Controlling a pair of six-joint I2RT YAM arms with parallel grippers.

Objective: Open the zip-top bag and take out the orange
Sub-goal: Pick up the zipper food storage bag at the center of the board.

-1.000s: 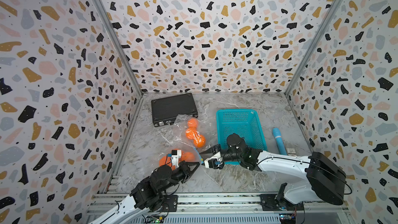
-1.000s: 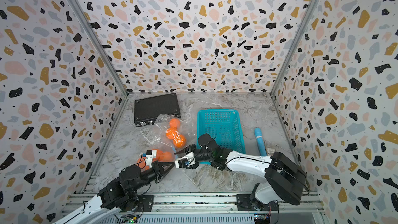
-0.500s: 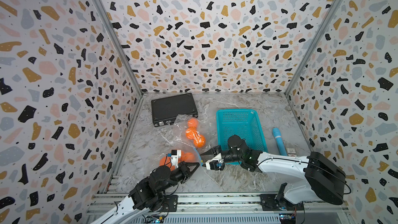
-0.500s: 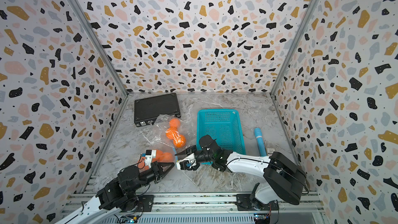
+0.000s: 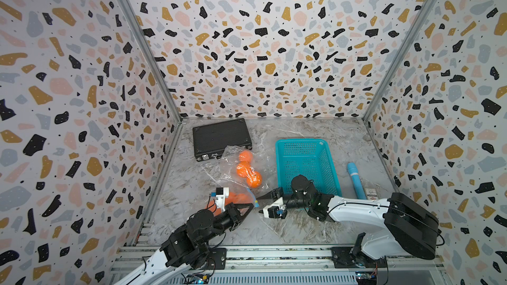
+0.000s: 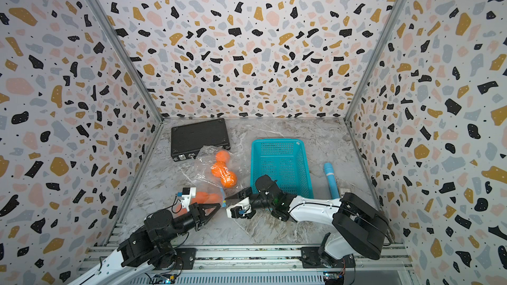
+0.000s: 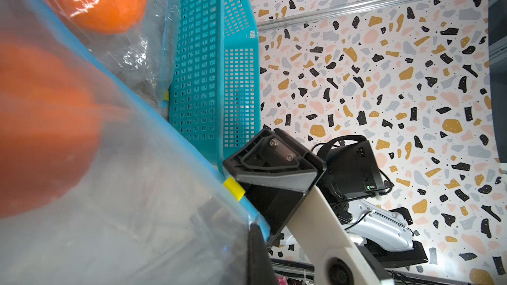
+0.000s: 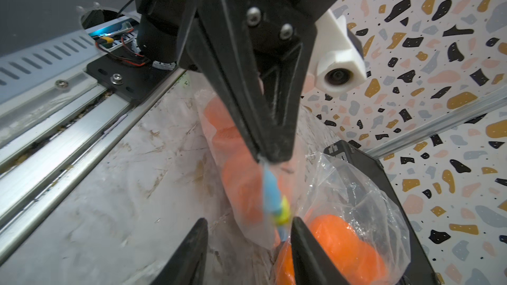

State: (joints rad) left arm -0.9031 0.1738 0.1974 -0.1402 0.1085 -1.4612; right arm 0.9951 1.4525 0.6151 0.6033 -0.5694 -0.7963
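Pinching the corner of the bag just past its blue zip strip, the left claw is fully closed on the plastic and holds it well above the tabletop, probably to keep the zip taut so the slider can run. The right claw faces it, jaws apart on either side of the yellow slider. The slider sits close to one finger, not clamped yet as far as I can tell. Both top views show the two claws nearly tip to tip near the front edge, left claw, right claw. The orange is inside the held bag, right behind the left claw, blurred and close in the left wrist view. A second bag with more oranges lies behind on the tabletop, between the black case and the teal basket, and a blue tube lies past the basket. The zip looks shut, so I judge the task is at the opening step. Compared with a second ago, almost nothing differs: the right arm has shifted only slightly, its jaw gap looks the same, and the left claw keeps its pinch in the same spot.
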